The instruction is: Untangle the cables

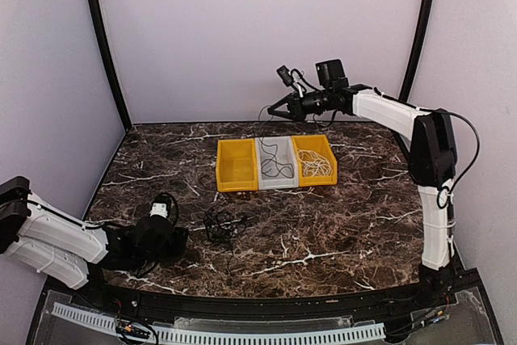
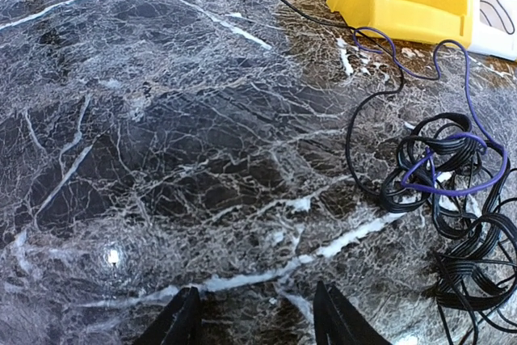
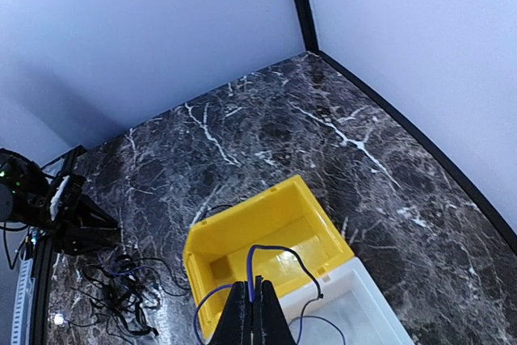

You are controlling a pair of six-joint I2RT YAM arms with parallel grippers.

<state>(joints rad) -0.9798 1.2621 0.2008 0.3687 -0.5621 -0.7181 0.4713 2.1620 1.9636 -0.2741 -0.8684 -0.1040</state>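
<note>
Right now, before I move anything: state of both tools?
Left tool: open, holding nothing.
Right tool: closed on a thin cable.

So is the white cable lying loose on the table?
No, the white cable lies coiled inside the yellow bin at the right end of the row.

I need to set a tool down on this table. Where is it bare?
Bare marble lies between the three bins and the right arm, and left of the bins toward the wall. Crowded: front left, where the black cable tangle lies near the left pincer. The right pincer holds a cable above the bins.
</note>
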